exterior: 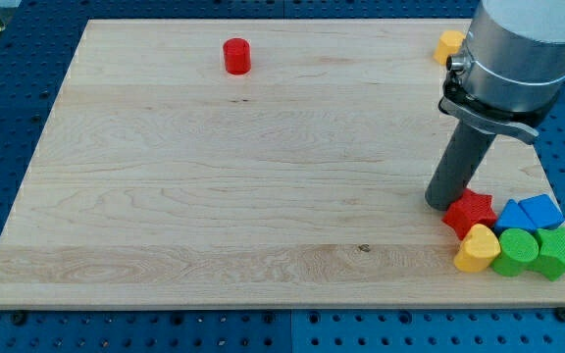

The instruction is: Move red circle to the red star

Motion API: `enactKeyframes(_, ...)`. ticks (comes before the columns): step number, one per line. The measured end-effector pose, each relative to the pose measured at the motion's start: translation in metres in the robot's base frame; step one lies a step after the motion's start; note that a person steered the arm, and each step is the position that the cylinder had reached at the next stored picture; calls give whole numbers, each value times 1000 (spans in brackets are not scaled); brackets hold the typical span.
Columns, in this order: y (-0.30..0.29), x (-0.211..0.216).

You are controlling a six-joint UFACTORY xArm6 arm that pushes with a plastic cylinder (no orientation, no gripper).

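The red circle (236, 56) stands alone near the view's top, left of centre, on the wooden board (214, 196). The red star (470, 213) lies at the lower right, at the left end of a cluster of blocks. My tip (440, 202) rests on the board just left of the red star, touching or nearly touching it, and far from the red circle. The rod rises from there up to the grey arm body at the view's top right.
Beside the red star are a yellow heart (477, 249), a green circle (515, 252), a green star (557, 252) and two blue blocks (530, 213). A yellow block (449, 45) sits at the top right, partly hidden by the arm.
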State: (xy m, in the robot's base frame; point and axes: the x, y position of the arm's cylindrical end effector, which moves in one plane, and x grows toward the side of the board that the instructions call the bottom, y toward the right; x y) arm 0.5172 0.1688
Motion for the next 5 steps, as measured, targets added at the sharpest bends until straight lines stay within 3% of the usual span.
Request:
enactKeyframes(1,0,-6)
enactKeyframes(3,-54,-88)
enactKeyframes(5,-190,-163)
